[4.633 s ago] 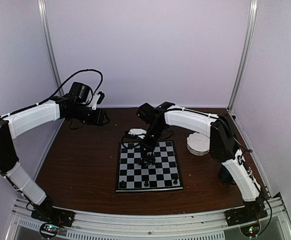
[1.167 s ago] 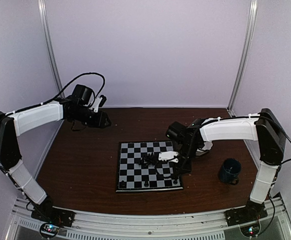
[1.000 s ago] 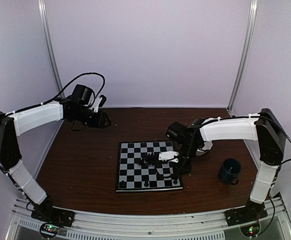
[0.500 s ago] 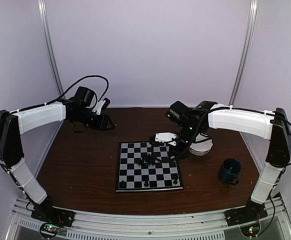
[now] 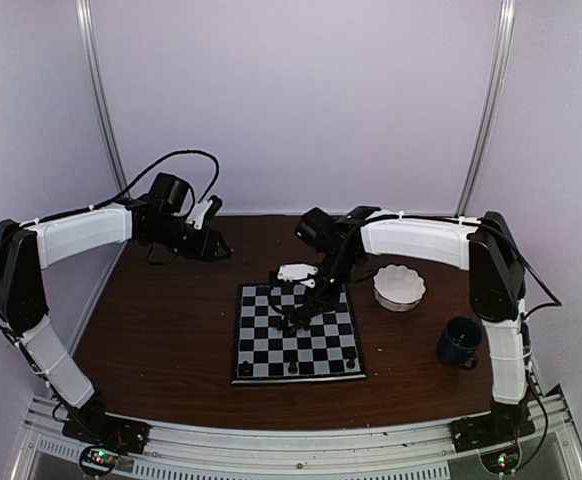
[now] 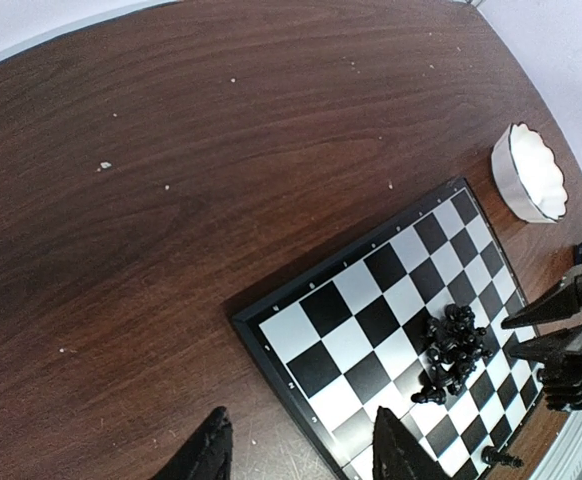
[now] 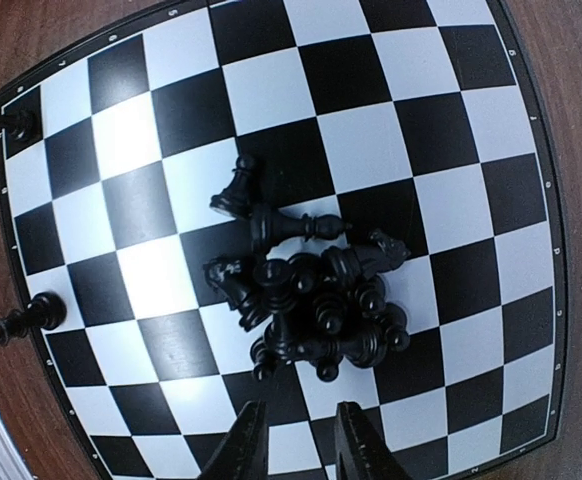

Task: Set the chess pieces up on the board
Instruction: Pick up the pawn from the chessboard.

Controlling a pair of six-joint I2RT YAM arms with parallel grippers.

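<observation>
I judge nearly everything is left: most chess pieces [image 7: 311, 290] lie heaped in the middle of the board [image 7: 441, 150], a few stand along its near edge, and my right gripper [image 7: 299, 445] above the heap and left gripper [image 6: 301, 455] past the board's far-left corner both have jaws apart, empty.

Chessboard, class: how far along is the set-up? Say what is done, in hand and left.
Done: a few edge pieces sit singly along one side of the board. In hand: nothing; the right gripper hovers open and empty near the heap. Left: that tumbled heap in mid-board needs sorting out.
</observation>
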